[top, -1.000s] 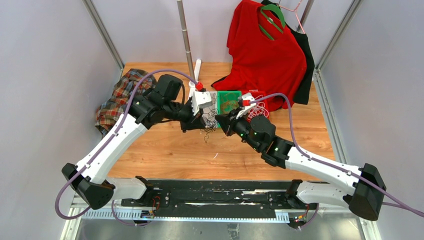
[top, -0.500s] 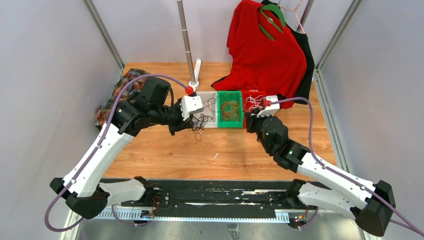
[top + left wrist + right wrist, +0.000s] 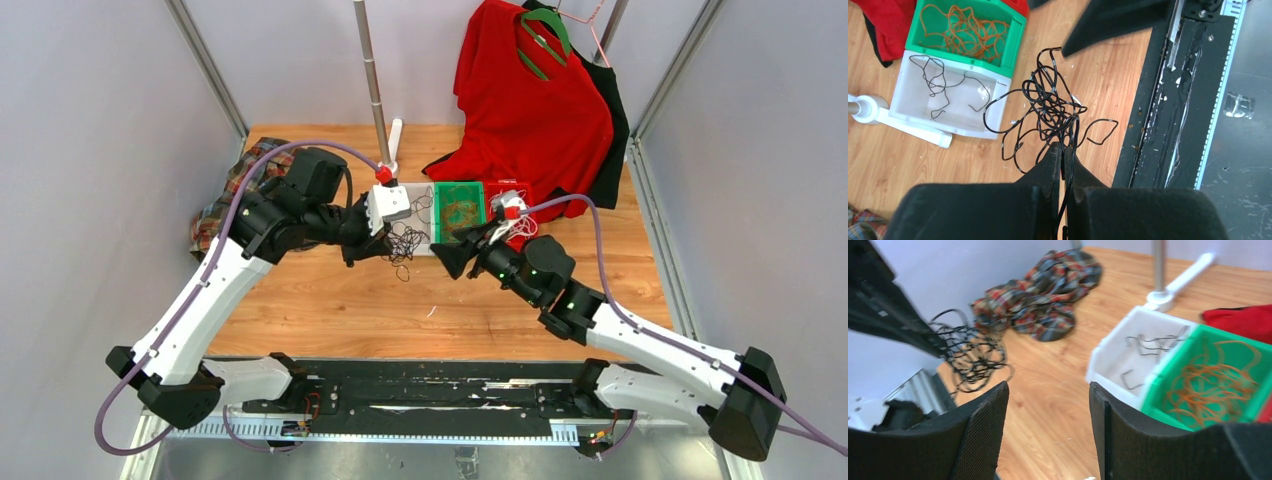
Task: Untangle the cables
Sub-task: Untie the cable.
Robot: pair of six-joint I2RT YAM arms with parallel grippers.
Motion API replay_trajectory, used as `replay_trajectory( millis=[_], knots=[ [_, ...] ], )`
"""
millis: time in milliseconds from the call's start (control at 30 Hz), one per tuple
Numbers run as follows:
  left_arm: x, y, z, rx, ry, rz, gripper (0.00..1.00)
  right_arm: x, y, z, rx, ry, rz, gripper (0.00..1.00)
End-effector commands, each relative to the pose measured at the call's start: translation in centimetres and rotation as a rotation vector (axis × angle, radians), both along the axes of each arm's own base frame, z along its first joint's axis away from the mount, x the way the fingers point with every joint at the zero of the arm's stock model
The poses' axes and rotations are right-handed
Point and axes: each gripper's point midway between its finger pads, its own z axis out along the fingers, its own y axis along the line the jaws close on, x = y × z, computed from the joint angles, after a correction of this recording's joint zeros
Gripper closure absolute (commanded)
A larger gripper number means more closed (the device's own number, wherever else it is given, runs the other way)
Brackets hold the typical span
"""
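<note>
A tangle of black cables (image 3: 1048,102) hangs above the wooden table, and my left gripper (image 3: 1064,149) is shut on one of its strands. From above, the black tangle (image 3: 404,243) dangles just off the left gripper (image 3: 386,243). My right gripper (image 3: 447,258) is open and empty a short way to the tangle's right, pointing toward it. In the right wrist view the right gripper (image 3: 1048,390) frames bare wood, with the tangle (image 3: 970,352) to its upper left. Orange-brown cables (image 3: 963,30) lie in the green bin (image 3: 460,210). One black cable (image 3: 940,82) lies in the white bin (image 3: 908,107). White cables (image 3: 524,228) show by the red bin.
A plaid cloth (image 3: 235,195) lies at the table's left edge. A red garment (image 3: 535,100) hangs at the back right. A metal pole (image 3: 372,80) on a white foot stands behind the bins. The black base rail (image 3: 420,385) runs along the near edge.
My right gripper has opened and swung left from the red bin toward the black tangle. The left gripper keeps its hold and has barely moved.
</note>
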Motion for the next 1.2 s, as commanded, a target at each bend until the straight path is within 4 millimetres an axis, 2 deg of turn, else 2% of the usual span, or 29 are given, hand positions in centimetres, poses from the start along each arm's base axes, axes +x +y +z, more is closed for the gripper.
replay_trajectory(
  millis=[0, 100, 233, 300, 433, 667, 800, 900, 1033, 1167],
  knots=[
    [-0.3, -0.7, 1.6, -0.052, 0.013, -0.012, 0.97, -2.7, 4.3, 3.4, 0.107, -0.042, 0.204, 0.39],
    [-0.2, -0.9, 1.8, -0.058, 0.022, -0.007, 0.96, -2.8, 6.0, 3.7, 0.131, -0.025, 0.241, 0.39],
    [-0.7, -1.1, 1.7, -0.072, 0.045, -0.018, 0.94, -2.0, 7.3, 3.5, 0.145, 0.003, 0.231, 0.40],
    [-0.8, -1.1, 1.6, -0.072, 0.053, -0.019, 0.94, -1.6, 7.5, 3.6, 0.168, 0.009, 0.216, 0.41],
    [-1.3, -1.1, 1.6, -0.081, 0.056, -0.036, 0.94, -0.8, 7.4, 3.4, 0.204, 0.039, 0.171, 0.51],
    [-2.2, -1.4, 1.6, -0.105, 0.077, -0.080, 0.96, -1.4, 8.2, 3.5, 0.262, 0.063, 0.216, 0.44],
    [-2.6, -1.7, 2.0, -0.126, 0.089, -0.105, 0.96, -1.5, 9.0, 3.6, 0.264, 0.068, 0.230, 0.44],
    [-2.7, -1.8, 2.4, -0.134, 0.073, -0.117, 0.96, -1.3, 9.3, 2.9, 0.249, 0.082, 0.227, 0.48],
    [-2.9, -1.6, 3.1, -0.144, 0.041, -0.123, 0.95, -0.6, 8.5, 1.5, 0.196, 0.092, 0.169, 0.62],
    [-3.0, -1.4, 3.3, -0.147, 0.039, -0.115, 0.89, 0.6, 6.6, 0.6, 0.138, 0.082, 0.059, 0.96]
  ],
)
